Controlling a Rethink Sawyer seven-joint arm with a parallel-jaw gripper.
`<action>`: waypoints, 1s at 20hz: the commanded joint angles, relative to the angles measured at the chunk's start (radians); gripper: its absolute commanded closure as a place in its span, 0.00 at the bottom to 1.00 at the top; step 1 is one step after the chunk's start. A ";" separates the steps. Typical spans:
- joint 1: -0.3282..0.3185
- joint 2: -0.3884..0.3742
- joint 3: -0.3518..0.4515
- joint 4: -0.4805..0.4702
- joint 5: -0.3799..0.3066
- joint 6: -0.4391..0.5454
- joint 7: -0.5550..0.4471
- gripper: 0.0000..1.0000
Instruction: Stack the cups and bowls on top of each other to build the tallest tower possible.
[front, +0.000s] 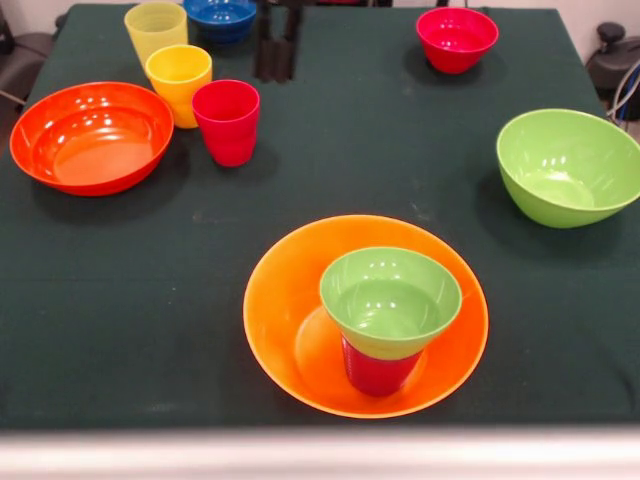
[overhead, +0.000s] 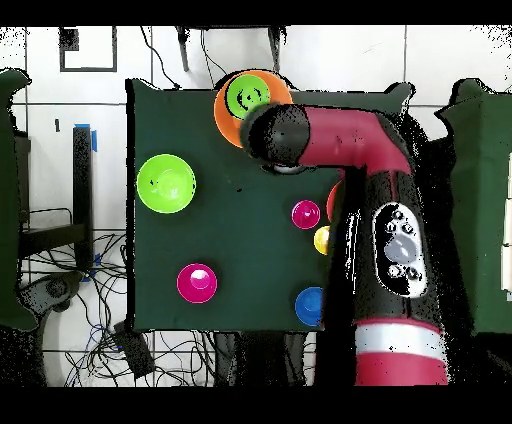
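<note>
The large yellow-orange bowl (front: 290, 300) sits at the front middle of the table. A dark reddish ribbed cup (front: 378, 372) stands upright in it, and the small green bowl (front: 390, 300) rests upright on that cup. This stack also shows in the overhead view (overhead: 247, 95). The red-pink cup (front: 227, 120), the yellow-orange cup (front: 178, 82) and the pale yellow cup (front: 155, 30) stand together at the far left. My gripper (front: 277, 50) hangs dark high above the front half of the table, right of the cups, with nothing seen in it. In the overhead view it is hidden under the arm (overhead: 350, 140).
The wide orange-red bowl (front: 92, 135) lies at the left, the large green bowl (front: 568, 165) at the right. The small red-pink bowl (front: 456, 38) and the small blue bowl (front: 220, 17) sit at the far side. The arm's wrist (overhead: 280, 135) hangs beside the stack.
</note>
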 joint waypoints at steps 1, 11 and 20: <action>-0.173 -0.139 0.155 0.481 -0.127 -0.215 -0.369 1.00; -0.239 -0.134 0.226 0.544 -0.259 -0.254 -0.257 0.00; -0.208 -0.106 0.237 0.551 -0.320 -0.318 -0.105 0.00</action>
